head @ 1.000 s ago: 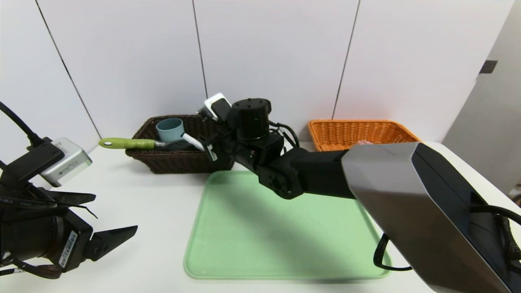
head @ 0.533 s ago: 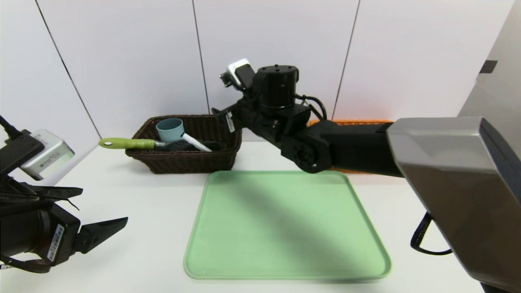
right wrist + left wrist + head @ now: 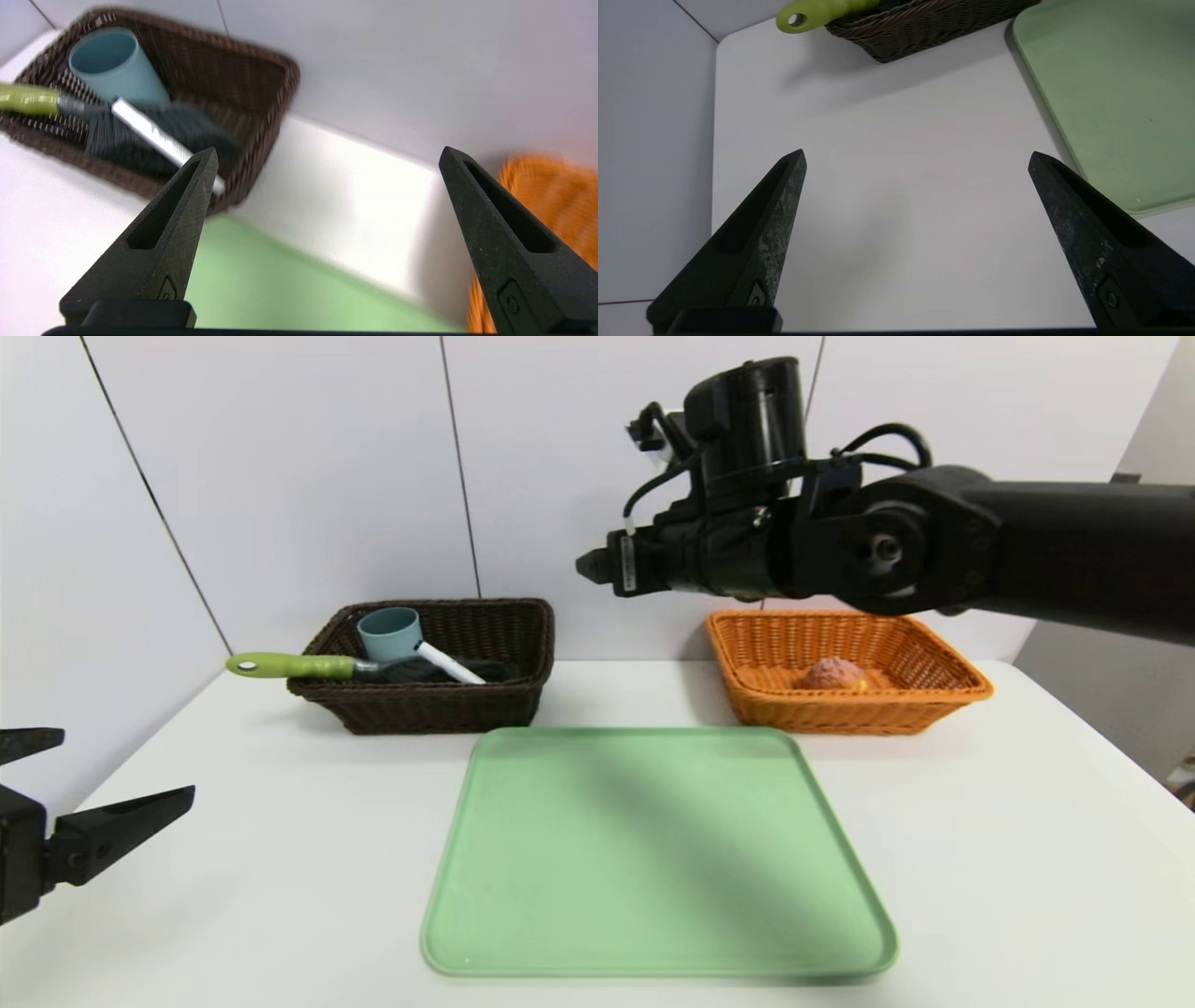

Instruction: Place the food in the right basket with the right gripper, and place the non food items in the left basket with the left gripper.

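Bun (image 3: 832,673): sits inside the orange basket (image 3: 952,663), on the floor of it, nothing touching it. Pinkish, crackly top.

Orange basket: back right of the table (image 3: 1027,821), just behind the tray's far right corner. In the right wrist view only a blurry orange edge (image 3: 551,196) shows.

Brown basket (image 3: 439,705): back left, just behind the tray's far left corner. All the non-food stuff is in here.

Cup (image 3: 390,632): blue-grey, tilted against the basket's far left corner, mouth facing up and outward (image 3: 114,65).

Brush (image 3: 299,665): dark bristles down in the brown basket, green handle poking out over the left rim above the table. The handle end with its hole shows in the left wrist view too (image 3: 817,11).

Marker (image 3: 450,664): white, lying slanted across the brush bristles, one end by the cup (image 3: 159,137).

Tray (image 3: 653,859): green, flat on the table in the middle front, between and in front of the two baskets.

Right gripper (image 3: 593,566): up in the air, above the gap between the baskets, pointing toward the left. Fingers spread wide (image 3: 173,219), holding nothing.

Left gripper (image 3: 103,775): up in the air at the left edge, over the table's front left area, well away from the brown basket. Fingers wide apart (image 3: 761,233), nothing between them but bare table.
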Controlling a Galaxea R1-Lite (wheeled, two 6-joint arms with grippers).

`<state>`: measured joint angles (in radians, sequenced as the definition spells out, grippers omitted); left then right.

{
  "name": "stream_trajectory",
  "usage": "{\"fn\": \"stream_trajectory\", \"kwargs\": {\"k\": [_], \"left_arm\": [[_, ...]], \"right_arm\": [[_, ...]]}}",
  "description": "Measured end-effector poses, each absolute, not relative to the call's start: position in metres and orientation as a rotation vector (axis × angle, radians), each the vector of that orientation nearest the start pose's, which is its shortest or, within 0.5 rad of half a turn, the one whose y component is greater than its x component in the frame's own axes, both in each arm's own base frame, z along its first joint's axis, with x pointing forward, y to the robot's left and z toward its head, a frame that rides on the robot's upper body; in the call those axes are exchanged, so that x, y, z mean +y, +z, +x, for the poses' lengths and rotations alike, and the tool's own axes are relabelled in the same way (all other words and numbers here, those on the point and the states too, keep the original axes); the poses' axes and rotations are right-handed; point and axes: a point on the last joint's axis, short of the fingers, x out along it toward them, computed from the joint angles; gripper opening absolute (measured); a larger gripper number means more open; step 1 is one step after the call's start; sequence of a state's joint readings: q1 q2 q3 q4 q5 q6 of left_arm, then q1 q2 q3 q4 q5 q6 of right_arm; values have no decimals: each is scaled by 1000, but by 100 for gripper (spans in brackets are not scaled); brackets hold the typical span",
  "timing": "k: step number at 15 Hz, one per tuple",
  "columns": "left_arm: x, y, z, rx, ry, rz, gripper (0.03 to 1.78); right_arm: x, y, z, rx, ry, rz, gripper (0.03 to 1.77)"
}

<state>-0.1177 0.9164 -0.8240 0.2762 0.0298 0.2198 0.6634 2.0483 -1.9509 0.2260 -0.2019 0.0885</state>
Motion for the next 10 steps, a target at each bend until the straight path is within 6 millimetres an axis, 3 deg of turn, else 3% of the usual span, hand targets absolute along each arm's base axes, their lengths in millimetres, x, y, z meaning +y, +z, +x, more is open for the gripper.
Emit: {"fn": "stream_trajectory", "kwargs": {"k": [2,5,10], "left_arm": [[-7,263,79,323,-86,241,169],[-5,256,60,347,-66,211,169],[-3,241,49,364,-47,106,169]], "right_arm": [[234,307,305,409,412,-31,165],[207,311,267,519,305,-56,167],[147,318,192,522,247,-86,169]]}}
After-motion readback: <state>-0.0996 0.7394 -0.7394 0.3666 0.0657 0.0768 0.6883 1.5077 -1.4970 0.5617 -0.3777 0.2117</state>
